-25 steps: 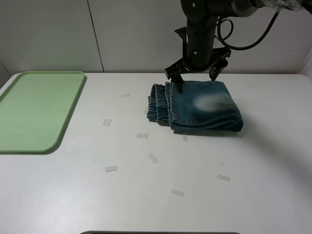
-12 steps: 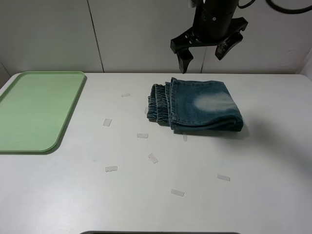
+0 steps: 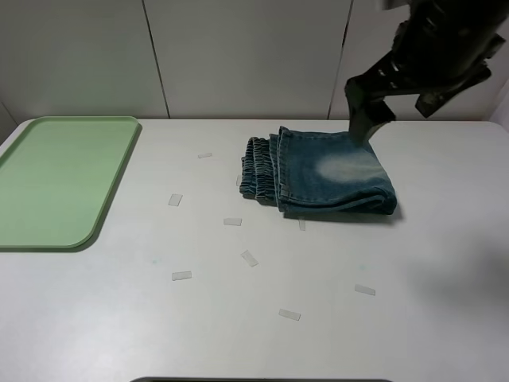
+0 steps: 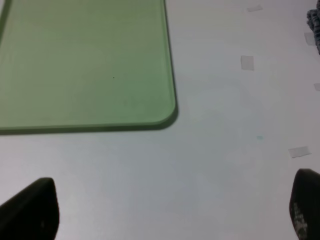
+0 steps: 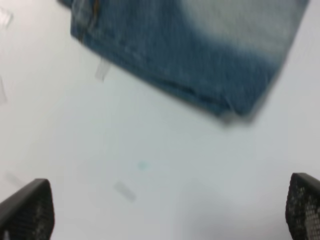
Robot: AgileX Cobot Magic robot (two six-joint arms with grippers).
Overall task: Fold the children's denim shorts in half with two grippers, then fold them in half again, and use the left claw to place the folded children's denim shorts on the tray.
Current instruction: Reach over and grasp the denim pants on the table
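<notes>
Both of my claws are hanging released. The right claw [image 3: 398, 105] is hovering above bare surface in front and to the right of the children's denim shorts [image 3: 330, 177] with its fingers spread and nothing between them. The left claw [image 4: 169, 210] is gaping just as wide over bare surface [image 4: 225, 150] near a rounded corner of the tray [image 4: 85, 65]. The shorts are lying as a folded bundle right of the middle of the surface, well apart from the pale green tray at the left edge, so I am judging the folding finished and the carry to be what is waiting. That is where I am expecting trouble. The gathered waistband layers are sticking out staggered along the bundle's left side, and if my left claw is pinching only the top layer there, the fold could be unrolling as it is rising. Over the long crossing a loose edge could be sagging and catching the tray's rim, but my right arm is moving clear of a left reach. As for writing, I am finding none. The small tape strips [image 3: 250, 258] scattered on the surface are showing blank, and no label or brand is showing on the denim, which the right wrist view is blurring anyway.
</notes>
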